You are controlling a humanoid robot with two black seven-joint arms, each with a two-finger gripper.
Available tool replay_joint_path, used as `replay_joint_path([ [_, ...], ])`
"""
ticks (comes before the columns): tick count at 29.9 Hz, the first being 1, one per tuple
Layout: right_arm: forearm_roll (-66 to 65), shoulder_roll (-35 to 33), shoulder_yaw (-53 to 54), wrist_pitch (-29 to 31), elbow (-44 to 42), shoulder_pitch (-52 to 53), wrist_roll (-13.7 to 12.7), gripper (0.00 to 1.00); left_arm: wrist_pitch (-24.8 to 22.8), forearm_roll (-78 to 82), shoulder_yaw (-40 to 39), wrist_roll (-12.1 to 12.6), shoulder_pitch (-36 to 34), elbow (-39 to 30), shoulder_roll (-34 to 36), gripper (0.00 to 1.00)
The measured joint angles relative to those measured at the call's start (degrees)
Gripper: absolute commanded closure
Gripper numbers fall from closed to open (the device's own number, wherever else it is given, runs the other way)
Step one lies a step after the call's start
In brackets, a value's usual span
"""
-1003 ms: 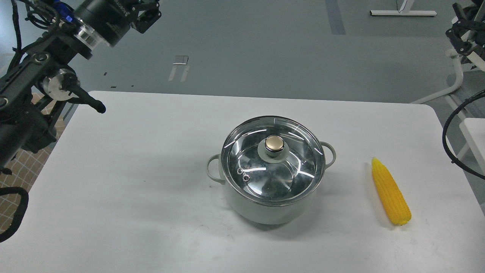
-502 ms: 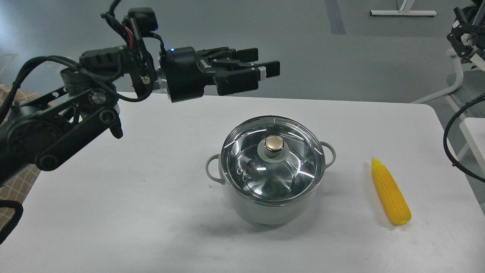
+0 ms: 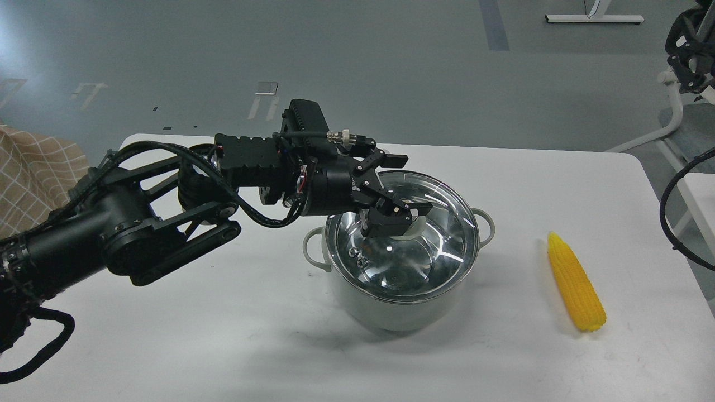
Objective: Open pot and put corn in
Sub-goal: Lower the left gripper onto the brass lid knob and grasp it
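The pale grey-white pot stands mid-table with its glass lid on. My left gripper reaches in from the left and hangs over the lid's centre. Its fingers are apart, one finger at the far side and the other at the near side. The near finger hides the gold knob, and I cannot tell whether it touches it. The yellow corn lies on the table right of the pot, tip pointing away. A dark part of my right arm shows at the top right edge, its fingers indistinct.
The white table ends close behind the pot and just right of the corn. My left arm's bulky links hang over the table's left half. A white stand and a black cable are off the right edge.
My left arm has swung in from the upper left, moved right and come down. Its gripper has gone from high behind the table to just over the lid's knob. Pot and corn have not moved.
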Motion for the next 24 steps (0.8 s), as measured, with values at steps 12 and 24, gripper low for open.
replay_joint_path([
  [12,0.0,0.34,-0.01,0.0,1.22,-0.04,0.02,0.0,2.96,0.3,1.84,-0.24,3.37,2.45,0.02,0.34],
  [24,0.0,0.12,-0.02,0.0,2.2,-0.04,0.01,0.0,4.42,0.45,1.84,-0.28,4.16,2.53,0.35,0.71],
])
